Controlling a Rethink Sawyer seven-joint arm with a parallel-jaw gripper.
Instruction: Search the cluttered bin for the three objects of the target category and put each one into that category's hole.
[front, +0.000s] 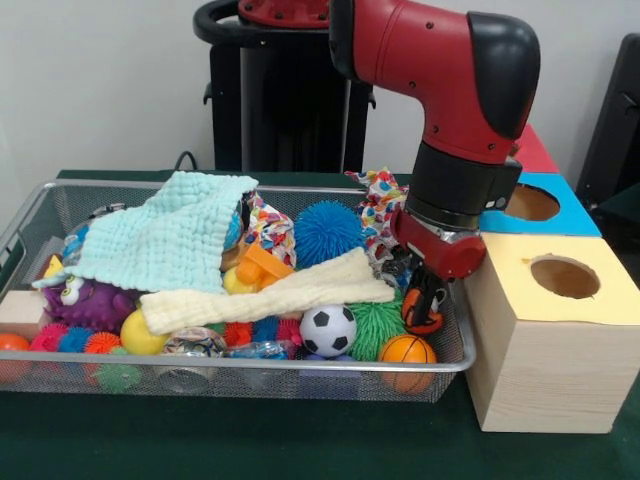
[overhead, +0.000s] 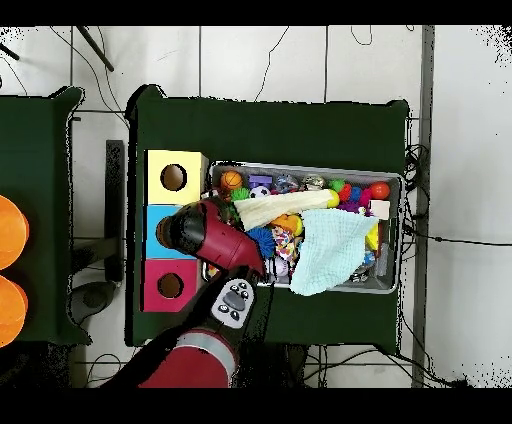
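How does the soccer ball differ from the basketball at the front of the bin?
The soccer ball is white with black patches; the basketball is orange with dark seams. The soccer ball lies beside the cream cloth, while the basketball sits in the bin's front corner nearest the yellow-topped box. Both are small toy balls.

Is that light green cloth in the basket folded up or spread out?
Spread out. The cloth lies open over the toys at one end of the basket, one corner drooping.
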